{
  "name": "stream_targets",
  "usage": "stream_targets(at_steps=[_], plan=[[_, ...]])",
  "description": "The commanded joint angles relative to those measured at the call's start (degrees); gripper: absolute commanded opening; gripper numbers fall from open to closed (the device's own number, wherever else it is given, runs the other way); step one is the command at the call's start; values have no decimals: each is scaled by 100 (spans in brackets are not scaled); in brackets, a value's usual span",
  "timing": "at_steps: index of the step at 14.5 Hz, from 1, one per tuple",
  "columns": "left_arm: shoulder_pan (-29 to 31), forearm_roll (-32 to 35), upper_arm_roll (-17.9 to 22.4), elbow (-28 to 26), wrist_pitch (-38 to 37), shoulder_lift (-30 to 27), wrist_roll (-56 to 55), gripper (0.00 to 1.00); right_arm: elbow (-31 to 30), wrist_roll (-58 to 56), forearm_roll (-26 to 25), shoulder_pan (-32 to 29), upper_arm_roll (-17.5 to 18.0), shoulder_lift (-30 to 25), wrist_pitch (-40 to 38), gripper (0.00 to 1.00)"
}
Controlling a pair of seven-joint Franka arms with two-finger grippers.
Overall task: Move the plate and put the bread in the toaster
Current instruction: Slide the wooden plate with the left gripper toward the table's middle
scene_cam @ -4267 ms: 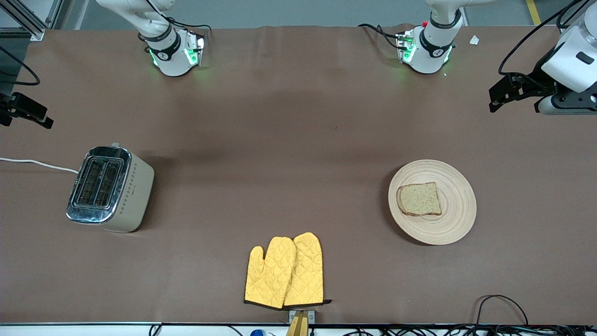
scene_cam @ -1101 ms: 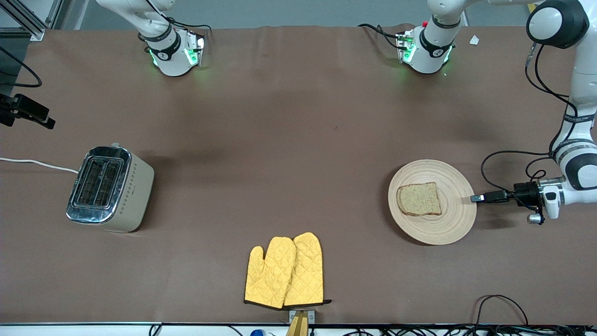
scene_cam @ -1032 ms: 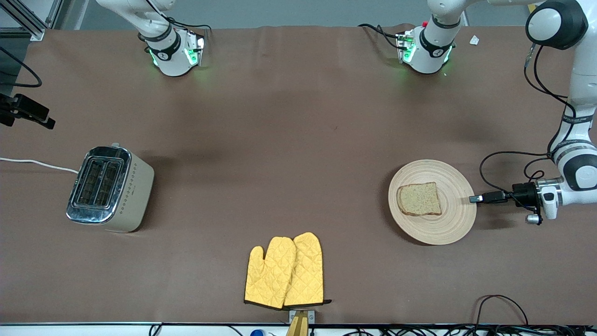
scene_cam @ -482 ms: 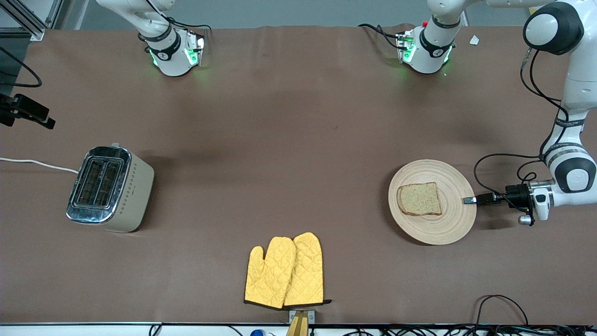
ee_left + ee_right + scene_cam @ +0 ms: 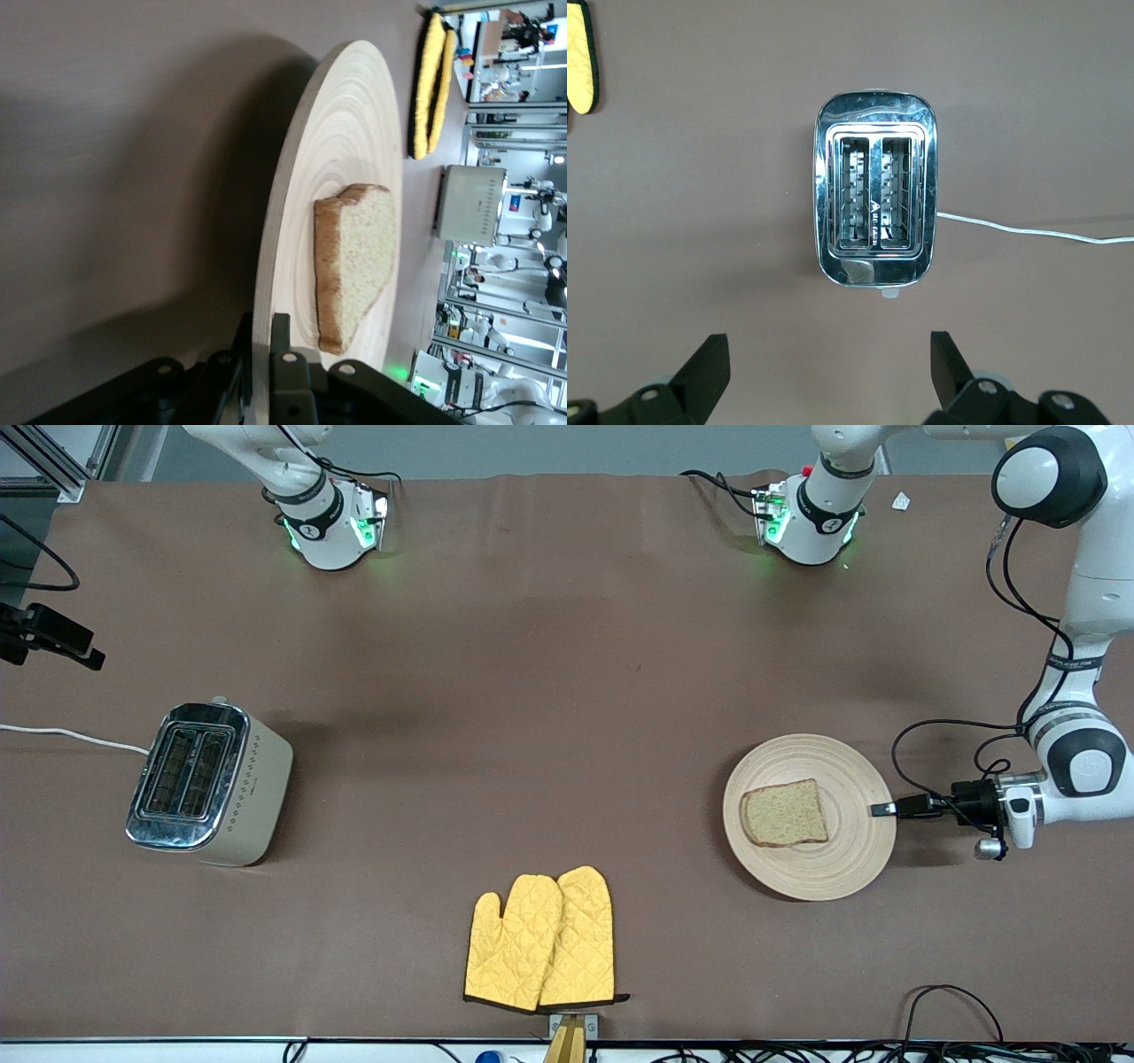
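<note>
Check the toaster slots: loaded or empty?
Empty. The right wrist view looks straight down into the toaster, showing only bare wire racks in both slots; the bread lies on the plate.

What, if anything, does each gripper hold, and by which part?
The left gripper holds the plate by its rim, at the left arm's end. The right gripper, over the toaster, holds nothing.

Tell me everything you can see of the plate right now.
The plate is round, pale wood with concentric ring grooves and a low rim. It sits at the left arm's end of the table, with the bread lying flat on it, slightly off centre. The left claw is shut on its rim, at the edge toward that arm, one finger above and one below. Nothing else touches it. Whether it is lifted off the table cannot be told.
</note>
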Motion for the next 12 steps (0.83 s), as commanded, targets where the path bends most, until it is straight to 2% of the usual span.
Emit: stream_targets(at_steps=[1, 3, 7, 9, 12], plan=[[-38, 18, -513, 75, -31, -107, -56, 1, -76, -18, 48, -109, 60, -85, 3, 100], [-213, 19, -830, 67, 13, -143, -92, 1, -76, -18, 48, -109, 60, -85, 3, 100], [-776, -42, -1076, -21, 250, -213, -13, 1, -76, -18, 48, -109, 60, -85, 3, 100], [-803, -69, -1488, -397, 792, -265, -13, 0, -76, -18, 48, -109, 60, -85, 3, 100], [-759, -96, -2279, -1170, 2066, -257, -13, 0, -76, -18, 48, -109, 60, -85, -6, 100]])
